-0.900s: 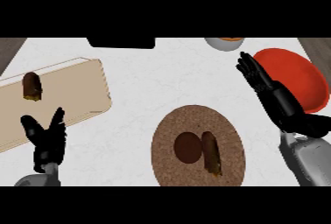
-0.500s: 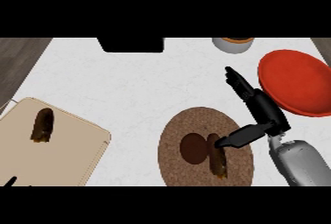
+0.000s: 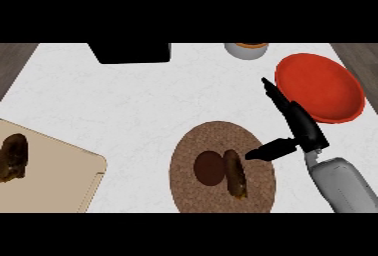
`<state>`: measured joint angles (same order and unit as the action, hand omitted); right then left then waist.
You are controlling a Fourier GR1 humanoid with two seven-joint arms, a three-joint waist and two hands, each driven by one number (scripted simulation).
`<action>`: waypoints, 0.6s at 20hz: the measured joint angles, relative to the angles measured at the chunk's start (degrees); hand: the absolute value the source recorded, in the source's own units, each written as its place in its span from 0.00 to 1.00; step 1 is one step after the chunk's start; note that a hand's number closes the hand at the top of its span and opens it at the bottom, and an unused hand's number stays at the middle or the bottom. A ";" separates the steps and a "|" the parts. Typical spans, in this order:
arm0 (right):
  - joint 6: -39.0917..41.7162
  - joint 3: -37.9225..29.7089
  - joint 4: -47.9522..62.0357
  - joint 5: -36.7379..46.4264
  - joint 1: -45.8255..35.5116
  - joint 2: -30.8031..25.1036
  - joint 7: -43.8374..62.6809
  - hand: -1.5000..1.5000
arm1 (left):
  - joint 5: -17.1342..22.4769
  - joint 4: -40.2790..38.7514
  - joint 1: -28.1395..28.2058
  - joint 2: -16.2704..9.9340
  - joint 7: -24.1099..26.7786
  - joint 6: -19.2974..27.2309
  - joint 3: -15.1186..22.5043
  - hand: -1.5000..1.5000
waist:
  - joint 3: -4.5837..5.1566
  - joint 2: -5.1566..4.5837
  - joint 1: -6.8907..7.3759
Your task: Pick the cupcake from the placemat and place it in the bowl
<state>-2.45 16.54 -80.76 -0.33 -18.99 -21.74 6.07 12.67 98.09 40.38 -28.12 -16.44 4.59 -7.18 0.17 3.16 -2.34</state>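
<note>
Nearest me, by the surface's near edge, I see the round brown placemat [image 3: 221, 167] with the cupcake [image 3: 235, 172] lying on it, tipped on its side next to a dark round patch I can't identify. My right hand [image 3: 295, 122] hovers just beyond the mat's right rim, fingers straight and pointing away from me, thumb angled down toward the cupcake; it is open and holds nothing. I judge it is set there so the fingers can come down around the cupcake next. At the surface's left edge lies a tan board [image 3: 52, 170] carrying a brown pastry [image 3: 13, 156]. Farther off on the right sits the red bowl [image 3: 320, 87], a short carry from the mat. At the far edge stand a black box [image 3: 133, 52] and a small cup [image 3: 247, 49]. I read no labels or writing anywhere. My left hand is out of view.
</note>
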 measured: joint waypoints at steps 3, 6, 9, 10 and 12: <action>1.09 2.55 0.94 3.45 -2.30 -1.65 2.35 0.00 | 0.01 -0.30 -0.18 0.06 1.57 -1.80 -0.98 0.50 | 0.57 -0.41 -0.04; 4.72 6.53 2.44 6.65 -4.54 -3.65 5.99 0.00 | 0.43 0.10 -0.59 0.38 3.12 -3.69 -1.61 0.50 | 0.99 -0.83 0.57; 10.81 11.27 4.15 8.97 -6.79 -5.69 10.08 0.00 | 0.96 0.42 -2.09 0.78 4.75 -5.39 -1.99 0.50 | 1.49 -1.40 1.46; 12.99 12.86 4.74 9.47 -7.38 -6.11 11.49 0.00 | 2.29 2.57 -5.16 1.82 6.29 -5.93 -1.30 0.50 | 1.52 -1.54 1.37; 17.76 15.70 5.57 9.94 -9.30 -6.56 14.75 0.00 | 4.58 5.86 -11.14 3.87 9.02 -6.62 0.03 0.50 | 1.46 -1.97 1.37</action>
<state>15.32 32.24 -75.19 9.61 -28.29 -28.30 20.82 17.24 103.95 29.24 -24.26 -7.42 -2.03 -7.16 1.63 1.19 -0.96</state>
